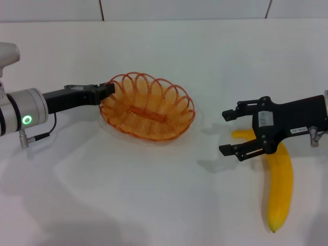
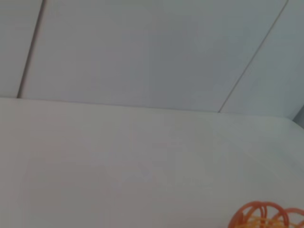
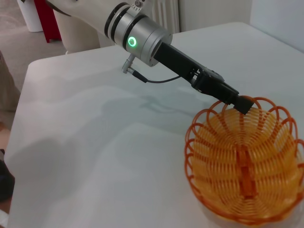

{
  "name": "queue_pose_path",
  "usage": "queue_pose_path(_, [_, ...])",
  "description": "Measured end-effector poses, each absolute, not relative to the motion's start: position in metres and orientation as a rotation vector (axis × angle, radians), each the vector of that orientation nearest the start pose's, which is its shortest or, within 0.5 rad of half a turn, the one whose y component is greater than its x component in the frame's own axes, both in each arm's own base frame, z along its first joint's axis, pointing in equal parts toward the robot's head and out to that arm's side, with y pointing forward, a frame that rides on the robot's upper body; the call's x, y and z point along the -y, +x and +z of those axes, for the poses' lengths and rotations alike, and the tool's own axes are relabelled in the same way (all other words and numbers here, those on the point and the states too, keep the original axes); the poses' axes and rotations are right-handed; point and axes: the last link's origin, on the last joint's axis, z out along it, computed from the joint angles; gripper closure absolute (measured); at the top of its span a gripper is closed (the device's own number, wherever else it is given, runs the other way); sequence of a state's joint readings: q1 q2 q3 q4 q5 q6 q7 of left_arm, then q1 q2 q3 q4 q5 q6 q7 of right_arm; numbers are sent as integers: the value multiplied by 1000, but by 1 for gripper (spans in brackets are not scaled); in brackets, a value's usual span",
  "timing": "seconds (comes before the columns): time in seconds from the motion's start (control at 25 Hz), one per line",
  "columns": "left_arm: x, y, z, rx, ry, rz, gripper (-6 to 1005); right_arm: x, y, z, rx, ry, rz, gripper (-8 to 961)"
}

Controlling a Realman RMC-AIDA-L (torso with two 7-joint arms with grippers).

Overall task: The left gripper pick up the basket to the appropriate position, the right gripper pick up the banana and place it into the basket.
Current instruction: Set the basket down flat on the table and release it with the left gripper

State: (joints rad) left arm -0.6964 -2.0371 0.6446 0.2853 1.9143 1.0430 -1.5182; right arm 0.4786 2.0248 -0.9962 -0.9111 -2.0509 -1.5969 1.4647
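The orange wire basket (image 1: 146, 107) sits at the middle of the white table. My left gripper (image 1: 108, 89) reaches in from the left and is shut on the basket's left rim; the right wrist view shows its fingertips (image 3: 241, 104) clamped on the rim of the basket (image 3: 247, 166). A bit of the basket rim (image 2: 266, 216) shows in the left wrist view. The yellow banana (image 1: 281, 184) lies on the table at the right. My right gripper (image 1: 226, 132) is open and empty over the banana's far end, to the right of the basket.
The white table (image 1: 154, 205) reaches a tiled wall (image 1: 184, 7) at the back. The left arm's silver wrist with a green light (image 1: 26, 120) and a dangling cable lies low over the table's left side.
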Motion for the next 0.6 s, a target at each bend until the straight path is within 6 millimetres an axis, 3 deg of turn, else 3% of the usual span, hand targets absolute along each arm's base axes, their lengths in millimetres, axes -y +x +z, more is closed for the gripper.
queue_pose_path(0.6, [-386,-281,-39,1116,-2347,-601,741,-325,252,13,-357,-2962,302,67])
